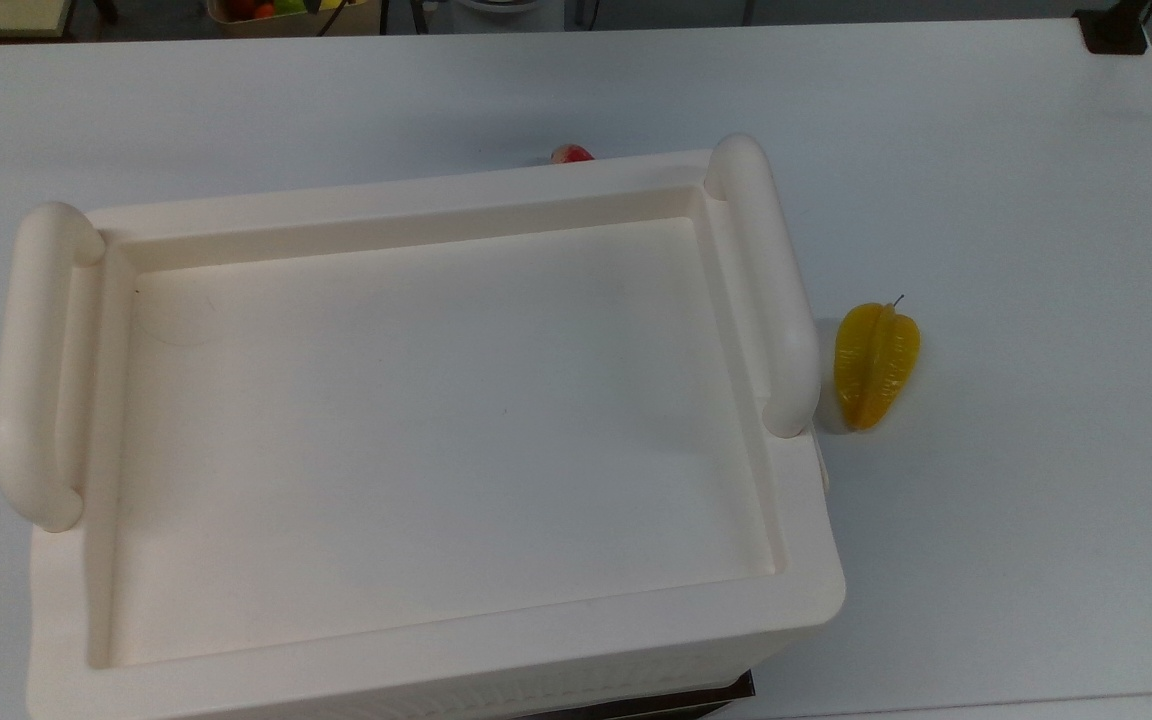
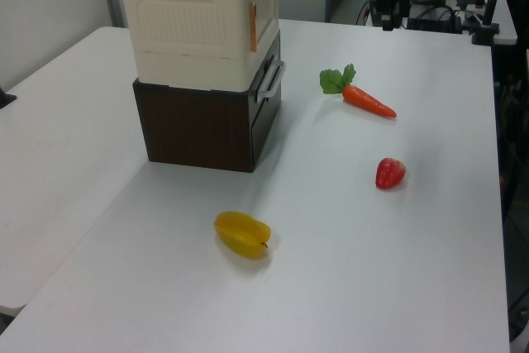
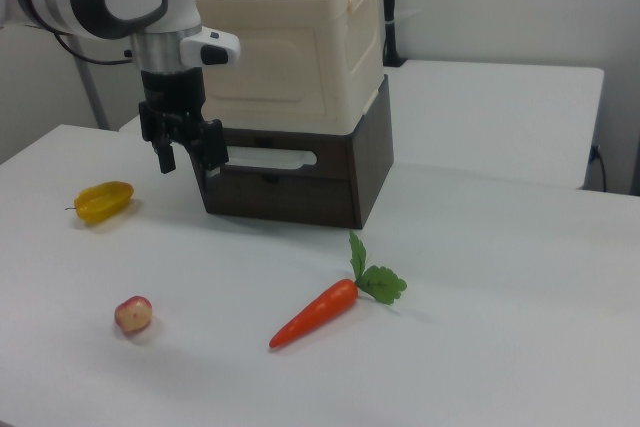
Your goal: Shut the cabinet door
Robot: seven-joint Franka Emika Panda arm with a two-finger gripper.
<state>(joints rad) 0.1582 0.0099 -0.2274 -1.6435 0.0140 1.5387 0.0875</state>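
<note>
The cream cabinet stands on a dark brown base; the top view shows its recessed top and tube handles. The cabinet door is the panel on the front face and looks flush with the box. In the left view the cabinet door has an orange slot at its edge. My gripper hangs open with nothing between its fingers, overlapping the base's left corner in the right view. The left view puts my gripper far from the cabinet, at the table's far edge.
On the white table lie a carrot, a red fruit and a yellow star fruit. The base has a drawer handle. Desks with equipment stand beyond the far table edge in the left view.
</note>
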